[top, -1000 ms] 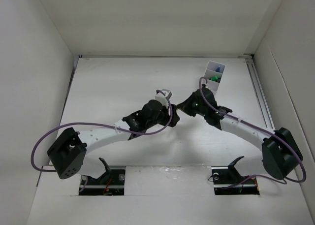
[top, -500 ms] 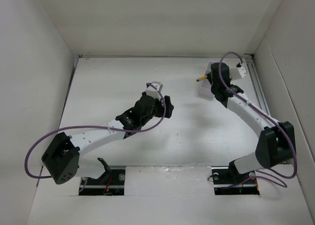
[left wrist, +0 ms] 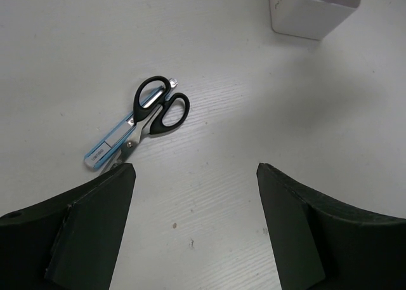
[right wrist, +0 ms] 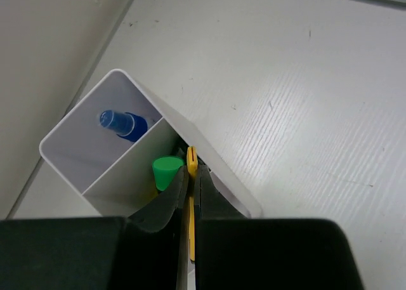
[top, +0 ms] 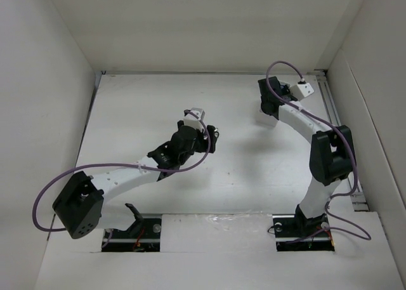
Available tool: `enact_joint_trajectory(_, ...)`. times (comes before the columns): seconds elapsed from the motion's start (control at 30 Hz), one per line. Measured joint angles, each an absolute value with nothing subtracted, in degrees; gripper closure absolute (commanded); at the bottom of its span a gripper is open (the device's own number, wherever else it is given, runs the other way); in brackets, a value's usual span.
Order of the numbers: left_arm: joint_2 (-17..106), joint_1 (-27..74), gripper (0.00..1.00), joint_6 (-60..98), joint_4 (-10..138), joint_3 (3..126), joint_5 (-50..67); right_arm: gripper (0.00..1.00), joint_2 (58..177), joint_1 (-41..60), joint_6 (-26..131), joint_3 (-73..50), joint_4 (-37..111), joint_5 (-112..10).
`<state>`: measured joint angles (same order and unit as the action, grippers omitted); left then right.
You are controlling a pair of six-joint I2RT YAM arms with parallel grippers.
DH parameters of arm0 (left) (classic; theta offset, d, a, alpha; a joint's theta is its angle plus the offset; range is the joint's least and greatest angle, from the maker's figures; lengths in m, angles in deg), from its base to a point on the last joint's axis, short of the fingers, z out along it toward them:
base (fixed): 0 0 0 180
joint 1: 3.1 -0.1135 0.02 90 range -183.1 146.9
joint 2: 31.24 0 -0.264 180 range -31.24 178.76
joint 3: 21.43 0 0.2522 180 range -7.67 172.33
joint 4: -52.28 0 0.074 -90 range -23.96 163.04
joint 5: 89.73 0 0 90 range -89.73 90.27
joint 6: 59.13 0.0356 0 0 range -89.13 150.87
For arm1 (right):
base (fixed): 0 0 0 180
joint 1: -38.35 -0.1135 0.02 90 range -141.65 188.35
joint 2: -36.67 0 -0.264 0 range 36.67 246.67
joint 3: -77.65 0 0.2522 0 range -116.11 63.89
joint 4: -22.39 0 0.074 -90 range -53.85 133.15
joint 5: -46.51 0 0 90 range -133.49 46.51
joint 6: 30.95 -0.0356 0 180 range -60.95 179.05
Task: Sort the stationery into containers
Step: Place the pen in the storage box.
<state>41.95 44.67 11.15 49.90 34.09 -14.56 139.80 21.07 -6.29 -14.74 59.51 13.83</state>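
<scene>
Two arms reach over the white table, and they are busy with different things. The left claw is spread wide with nothing between its jaws, hanging above the table surface; in its wrist view the two dark fingers fill the lower corners. The scissors lie flat on the table left of centre in that view, clear of the fingers. Their black handles point to the upper right and their blades, bare against a separate pale blue item, point to the lower left. The right claw is pressed together on a thin yellow item, seen edge-on, so I cannot tell which piece of stationery it is. The yellow tip pokes out just past the fingertips, right at the long wall of the white box; whether it is already inside cannot be told. In the right wrist view the box sits at centre left. Its upper compartment holds a blue pen standing on end, and the next compartment holds a green cap, just beside the yellow tip. From above, the right arm stands in the upper right of the frame over the box, well apart from the left arm near the middle.
</scene>
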Motion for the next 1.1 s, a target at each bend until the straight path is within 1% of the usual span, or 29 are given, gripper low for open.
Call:
enact_joint_trajectory(0.27,42.2,44.7,0.25,11.3,49.5,34.1,-14.7,1.00,140.9,21.0,-7.7,-15.3,61.4,17.0)
enact_joint_trajectory(0.43,47.1,44.7,0.26,11.3,50.7,36.2,-15.7,1.00,143.5,21.0,-8.4,-15.9,62.6,18.4)
enact_joint_trajectory(0.47,47.9,44.7,0.26,11.3,51.0,36.3,-15.9,0.98,144.0,21.0,-8.5,-16.1,62.8,18.6)
enact_joint_trajectory(0.5,48.5,44.7,0.26,11.3,51.3,36.3,-16.1,0.93,144.4,21.0,-8.6,-16.2,63.0,18.7)
enact_joint_trajectory(0.53,48.7,44.7,0.26,11.3,51.6,36.3,-16.2,0.87,144.6,21.0,-8.7,-16.3,63.1,18.7)
enact_joint_trajectory(0.57,48.9,44.7,0.26,11.3,51.9,36.3,-16.3,0.79,144.7,20.9,-8.8,-16.3,63.2,18.8)
enact_joint_trajectory(0.7,48.9,44.6,0.27,11.3,52.0,36.4,-16.5,0.68,144.8,20.4,-9.2,-16.4,63.2,19.1)
enact_joint_trajectory(0.8,49.0,43.5,0.34,11.0,51.9,36.4,-15.5,0.60,144.7,19.9,-9.1,-16.5,63.2,19.1)
enact_joint_trajectory(0.9,49.0,41.8,0.39,10.9,51.8,36.4,-14.7,0.56,144.5,19.0,-9.2,-16.6,63.1,19.1)
enact_joint_trajectory(1.03,49.3,40.3,0.46,10.7,51.7,36.4,-14.6,0.56,142.0,17.2,-9.1,-15.8,62.6,17.7)
enact_joint_trajectory(1.07,49.4,40.0,0.50,10.6,51.7,36.4,-14.6,0.58,140.6,16.7,-9.0,-15.1,62.6,17.3)
enact_joint_trajectory(1.1,49.6,39.5,0.54,10.5,51.6,36.4,-14.5,0.68,138.9,16.1,-8.9,-14.3,62.5,16.5)
